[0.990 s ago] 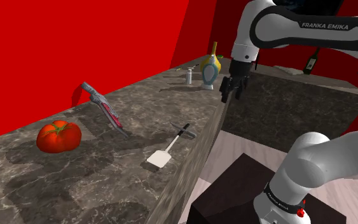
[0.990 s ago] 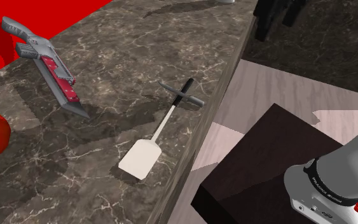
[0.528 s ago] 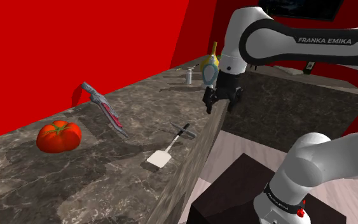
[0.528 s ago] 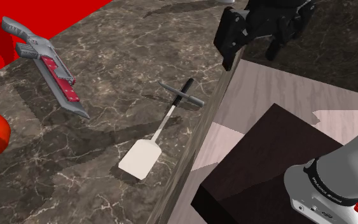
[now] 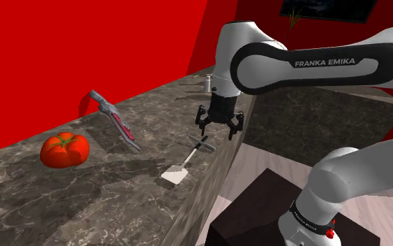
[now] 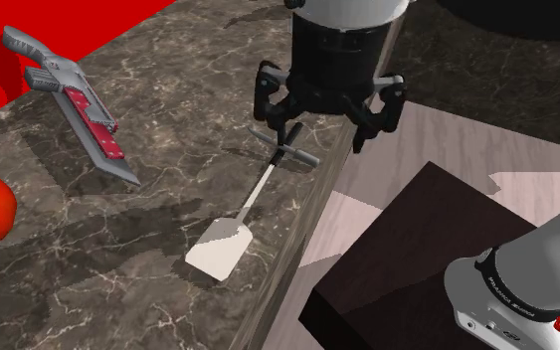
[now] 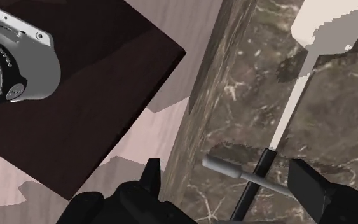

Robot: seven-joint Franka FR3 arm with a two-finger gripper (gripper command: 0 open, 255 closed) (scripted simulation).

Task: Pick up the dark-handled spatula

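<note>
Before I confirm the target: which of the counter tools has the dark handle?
The spatula with the white blade, under the open jaws. The small tool crossing it is grey; the long tool farther off is red and grey.

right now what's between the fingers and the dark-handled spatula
A thin grey rod lies across the handle of the white-bladed, dark-handled spatula, seen in the wrist view between the open black fingers; otherwise nothing.

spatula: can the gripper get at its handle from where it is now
Probably yes. The gripper hangs open right above the dark handle of the spatula. A grey rod lies across that handle, so it may get clamped too.
</note>
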